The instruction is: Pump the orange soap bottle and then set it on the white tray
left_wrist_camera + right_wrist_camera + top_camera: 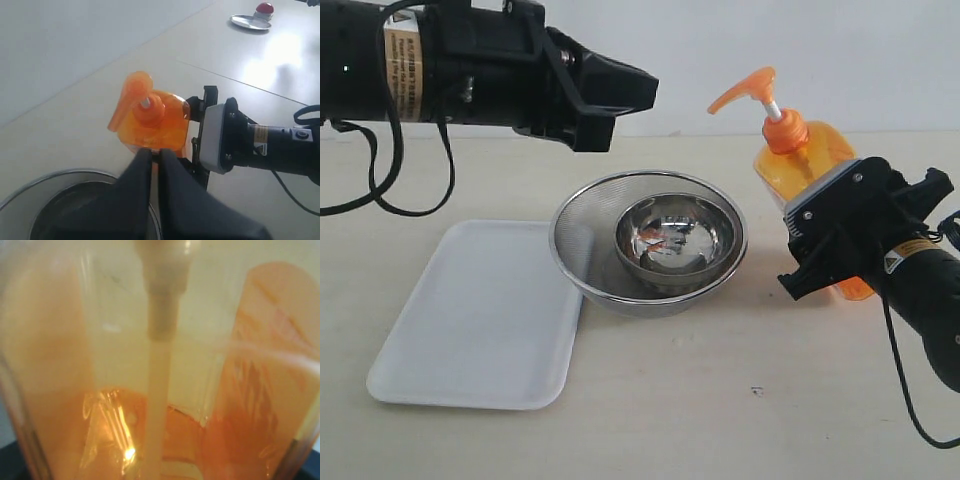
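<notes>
White plastic tray flat at the left, nothing on it. Next over, steel mesh strainer cradling a steel bowl. Farther right and well apart from the tray, orange soap bottle, tilted to the left, body clasped between the wide-set jaws of the right gripper. Probably light, only part full, thin-walled and slick. Best held low on the broad sides, firmly but without crushing. Pump head raised, unpressed. Above the strainer, left gripper pinched closed on nothing.
</notes>
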Robot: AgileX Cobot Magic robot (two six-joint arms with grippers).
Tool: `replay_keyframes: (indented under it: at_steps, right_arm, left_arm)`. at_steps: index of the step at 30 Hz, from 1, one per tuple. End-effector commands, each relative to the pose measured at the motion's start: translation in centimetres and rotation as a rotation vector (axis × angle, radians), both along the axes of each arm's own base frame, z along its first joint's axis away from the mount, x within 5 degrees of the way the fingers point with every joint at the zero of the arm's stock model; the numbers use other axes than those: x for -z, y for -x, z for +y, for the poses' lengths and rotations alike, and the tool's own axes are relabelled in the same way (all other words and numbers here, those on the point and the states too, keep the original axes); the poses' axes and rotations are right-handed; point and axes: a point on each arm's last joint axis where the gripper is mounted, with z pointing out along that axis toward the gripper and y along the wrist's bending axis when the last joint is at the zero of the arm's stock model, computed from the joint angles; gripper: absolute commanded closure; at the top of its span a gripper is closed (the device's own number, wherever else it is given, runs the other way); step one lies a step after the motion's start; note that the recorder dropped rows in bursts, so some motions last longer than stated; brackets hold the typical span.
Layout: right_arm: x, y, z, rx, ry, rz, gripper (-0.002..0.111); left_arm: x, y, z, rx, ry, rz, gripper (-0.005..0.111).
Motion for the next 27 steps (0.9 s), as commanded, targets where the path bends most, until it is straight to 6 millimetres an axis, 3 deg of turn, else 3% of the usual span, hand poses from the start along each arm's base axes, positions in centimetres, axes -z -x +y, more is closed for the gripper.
replay_keyframes:
  at_steps: [1,11,20,27]
  right_arm:
    - [-0.6,0.0,0.0,-0.003,0.005,-0.034,0.108]
    - [-0.5,0.0,0.0,-0.004,0.003,-0.025,0.108]
    - [-0.3,0.0,0.1,-0.018,0.011,-0.007,0.108]
    - [-0.3,0.1,0.2,-0.026,0.013,0.003,0.108]
  left_arm:
    - [-0.6,-0.8,-0.4,-0.003,0.013,-0.017,0.102]
    - [0.9,-4.5,-2.4,-0.005,0.013,0.02,0.102]
    - [-1.1,-6.1,-4.0,0.062,0.102,0.023,0.102]
    - [0.3,-7.3,-5.0,0.079,0.113,0.062,0.102]
